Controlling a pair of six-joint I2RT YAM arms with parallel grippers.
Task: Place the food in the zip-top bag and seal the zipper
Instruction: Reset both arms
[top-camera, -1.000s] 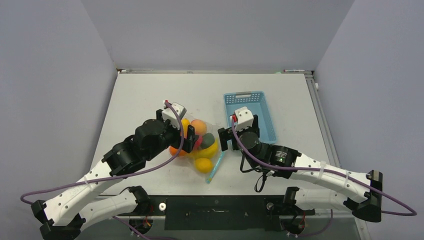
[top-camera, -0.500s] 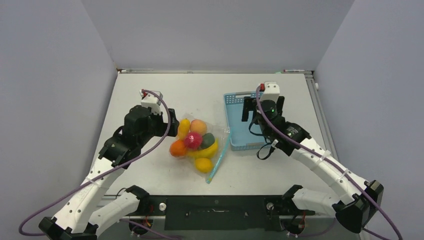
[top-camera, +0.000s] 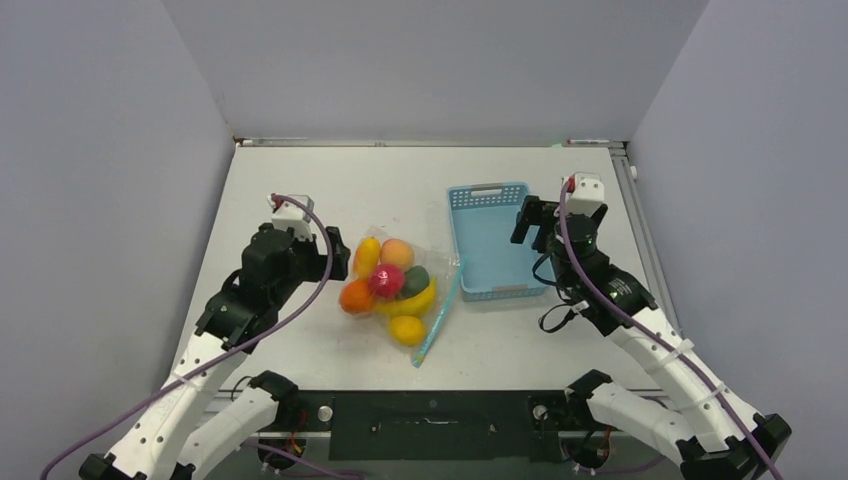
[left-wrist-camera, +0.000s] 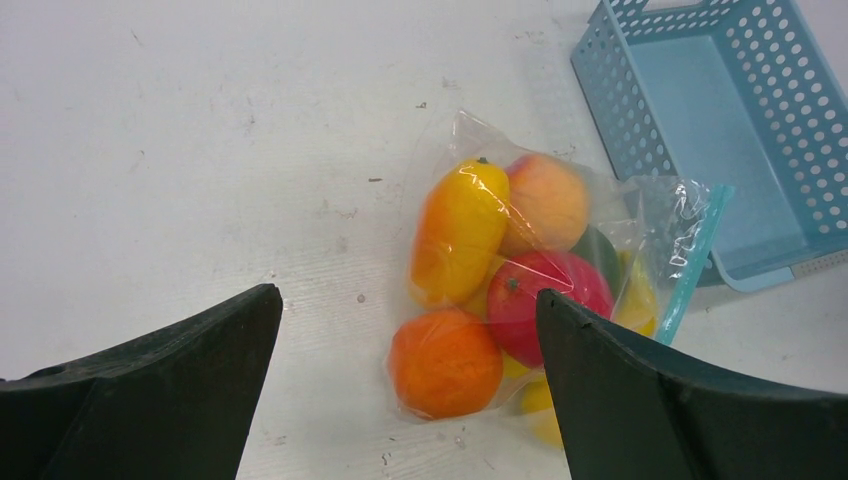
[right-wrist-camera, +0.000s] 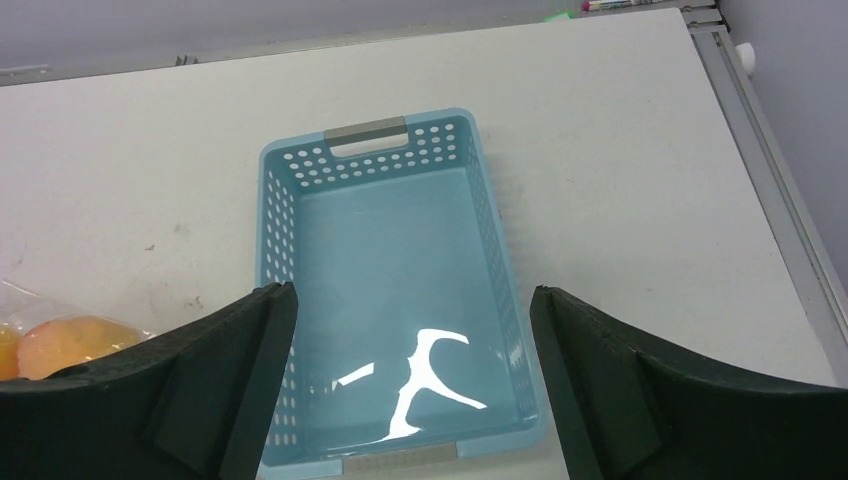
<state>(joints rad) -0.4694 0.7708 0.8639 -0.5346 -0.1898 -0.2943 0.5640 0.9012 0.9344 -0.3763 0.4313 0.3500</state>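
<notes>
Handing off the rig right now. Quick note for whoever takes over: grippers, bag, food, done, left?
Left gripper: open, empty, just left of the bag, not touching it.
Right gripper: open, empty, above the right side of the empty light-blue perforated plastic basket.
Crinkly clear zip-top bag lies on the white table beside the basket, with the colourful plastic fruits and vegetables inside.
Done: food bagged, none loose in view.
Left: the views don't show whether the light-blue zipper strip on the bag's basket-side edge is sealed. Check it.
</notes>
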